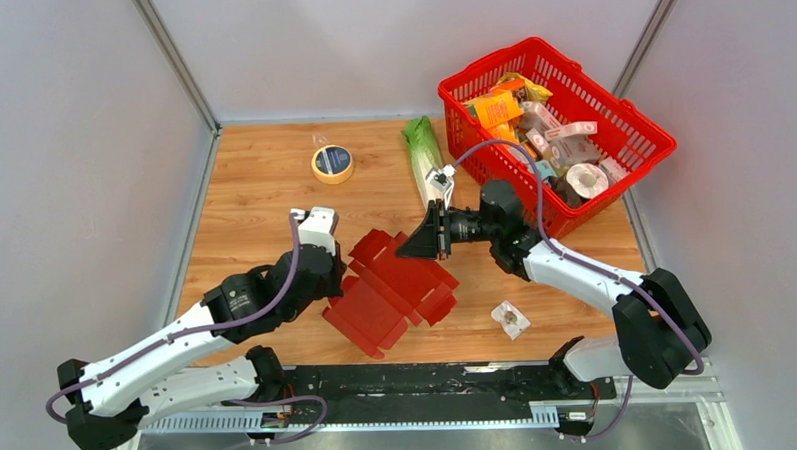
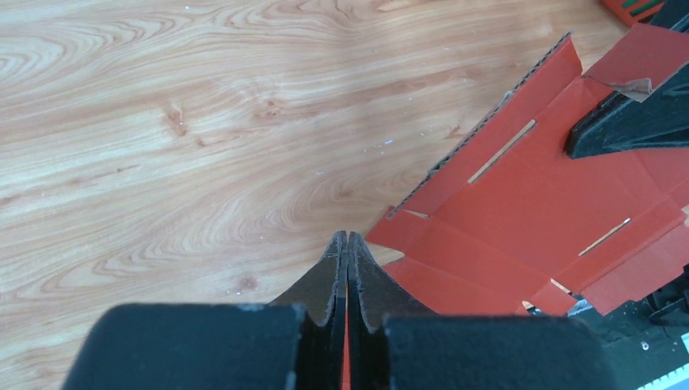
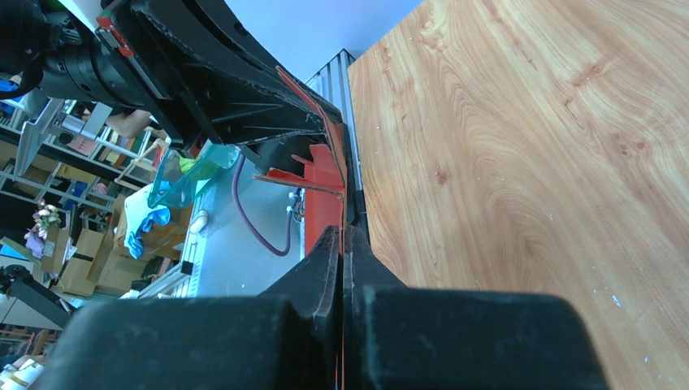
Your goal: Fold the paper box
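Centre frame above wooden table: paper box, part-unfolded sheet. Pinched at left edge by left gripper, at upper edge by right gripper; both clenched, opposed across sheet.

The paper box is a plain dark red all over, with thin pale tan lines at its slits in the left wrist view. The bench is light honey wood with wavy brown grain. The left fingers and right fingers are matt black, each pair showing a red sliver between them. Both arms are white with black joints and purple cables. The mesh basket is bright red, and its packs are orange, yellow, pink and white. The tape roll is yellow with a dark blue face, and the long packet is green.
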You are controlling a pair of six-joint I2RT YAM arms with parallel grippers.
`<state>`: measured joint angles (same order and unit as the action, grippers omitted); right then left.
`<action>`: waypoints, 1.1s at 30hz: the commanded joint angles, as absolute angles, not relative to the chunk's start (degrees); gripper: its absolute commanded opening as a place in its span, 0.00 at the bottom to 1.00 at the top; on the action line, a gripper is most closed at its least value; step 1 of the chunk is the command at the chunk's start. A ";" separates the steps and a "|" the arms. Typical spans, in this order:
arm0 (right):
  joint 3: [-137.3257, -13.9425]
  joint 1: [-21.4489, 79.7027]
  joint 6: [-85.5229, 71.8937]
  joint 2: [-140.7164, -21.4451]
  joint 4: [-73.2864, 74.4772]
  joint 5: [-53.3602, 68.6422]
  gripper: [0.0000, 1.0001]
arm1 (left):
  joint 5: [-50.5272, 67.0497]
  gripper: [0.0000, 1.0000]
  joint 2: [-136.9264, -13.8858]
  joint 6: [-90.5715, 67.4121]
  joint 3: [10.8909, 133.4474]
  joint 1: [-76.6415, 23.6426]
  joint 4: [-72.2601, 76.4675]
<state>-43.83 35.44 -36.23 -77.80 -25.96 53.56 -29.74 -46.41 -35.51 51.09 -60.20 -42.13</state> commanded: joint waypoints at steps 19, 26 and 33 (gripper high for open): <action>-43.24 35.24 -37.35 -76.90 -30.06 53.88 0.00 | -4.31 0.00 -41.22 -37.52 43.68 -49.75 -25.06; -43.16 35.24 -38.67 -77.69 -31.99 54.14 0.00 | -1.67 0.00 -44.02 -40.87 40.96 -50.62 -20.48; -44.91 35.68 -32.72 -78.22 -24.01 50.73 0.00 | -8.24 0.04 -42.63 -35.44 45.07 -52.03 -28.54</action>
